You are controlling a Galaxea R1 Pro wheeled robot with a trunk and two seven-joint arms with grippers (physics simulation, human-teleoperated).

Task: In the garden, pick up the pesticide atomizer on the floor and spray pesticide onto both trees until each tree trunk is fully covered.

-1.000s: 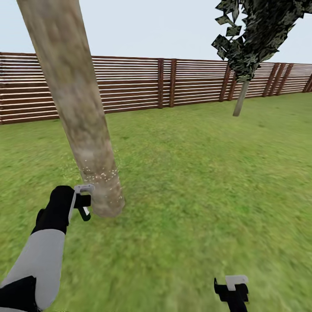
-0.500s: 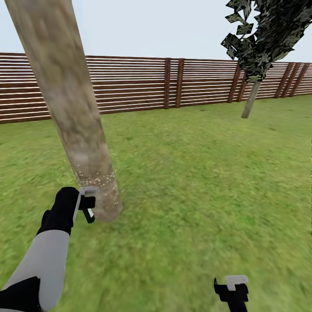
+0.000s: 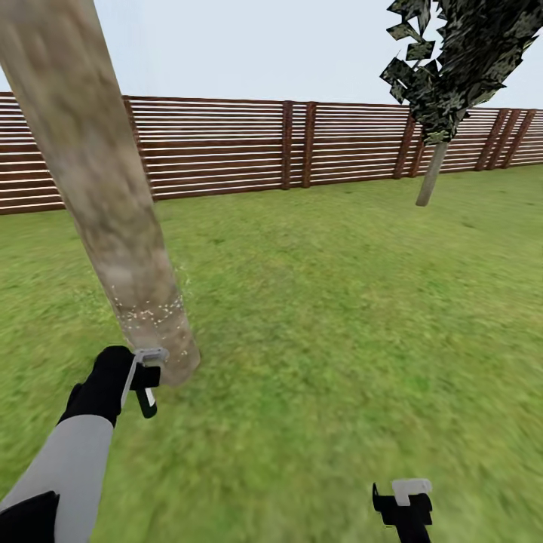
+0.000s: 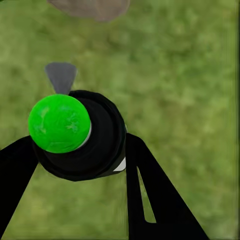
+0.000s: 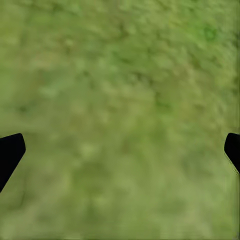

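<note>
One pesticide atomizer [image 4: 77, 135] sits clamped betw. our left gripper [image 4: 75, 170] fingers, axis along them, green end facing wrist cam; right gripper [image 5: 120, 150] spread wide over grass [image 5: 120, 90]

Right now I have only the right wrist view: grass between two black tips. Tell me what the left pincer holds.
Observer: The left pincer is shut on the pesticide atomizer, a black body with a green cap.
Operator: Place it against the tree.
Observer: In the head view it sits close to the base of the thick tree trunk, where white specks dot the bark.
Operator: Report my right pincer from above.
Observer: The right pincer hangs low at the robot's right over the lawn, open and holding nothing.
</note>
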